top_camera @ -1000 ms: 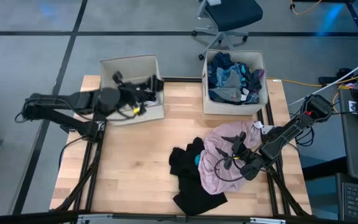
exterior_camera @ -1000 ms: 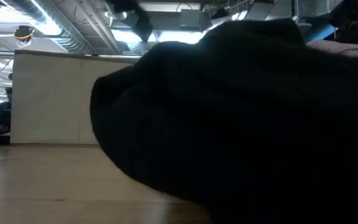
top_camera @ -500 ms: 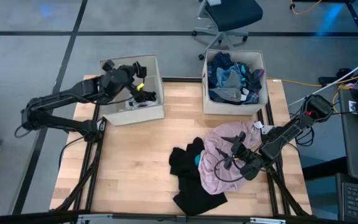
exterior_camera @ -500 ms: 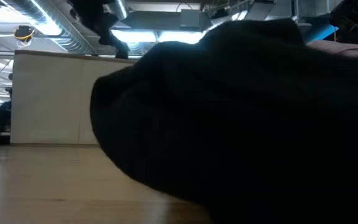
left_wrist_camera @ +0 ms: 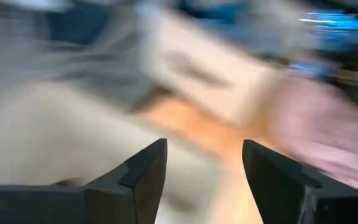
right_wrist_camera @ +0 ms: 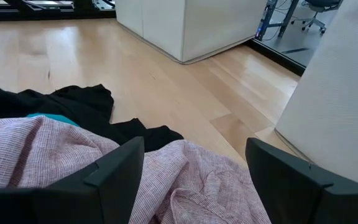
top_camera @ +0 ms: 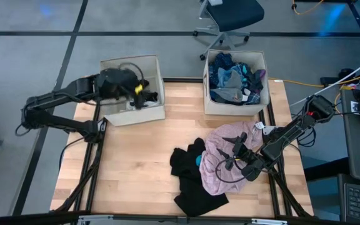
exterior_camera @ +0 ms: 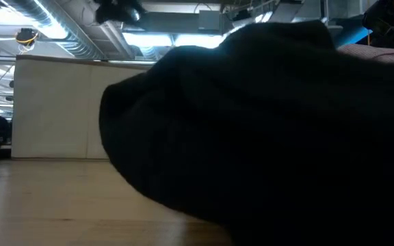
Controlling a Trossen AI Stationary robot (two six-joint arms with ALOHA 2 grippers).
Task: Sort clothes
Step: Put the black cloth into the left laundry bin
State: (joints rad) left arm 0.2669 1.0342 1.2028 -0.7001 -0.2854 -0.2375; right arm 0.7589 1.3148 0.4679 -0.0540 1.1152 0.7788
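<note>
Now the left gripper (top_camera: pixel 144 94) hangs over the left box (top_camera: pixel 155 67), jaws spread, empty.
Right gripper (top_camera: pixel 237 152), jaws apart, hovers over the pink garment (top_camera: pixel 220 150); the black garment lies left. Earlier, the left jaws were pressed together.

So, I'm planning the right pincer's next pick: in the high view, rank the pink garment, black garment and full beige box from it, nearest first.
From the right pincer:
1. Pale pink garment, directly beneath it.
2. Black garment, on its left.
3. Full beige fabric box, at the table's far edge.
</note>
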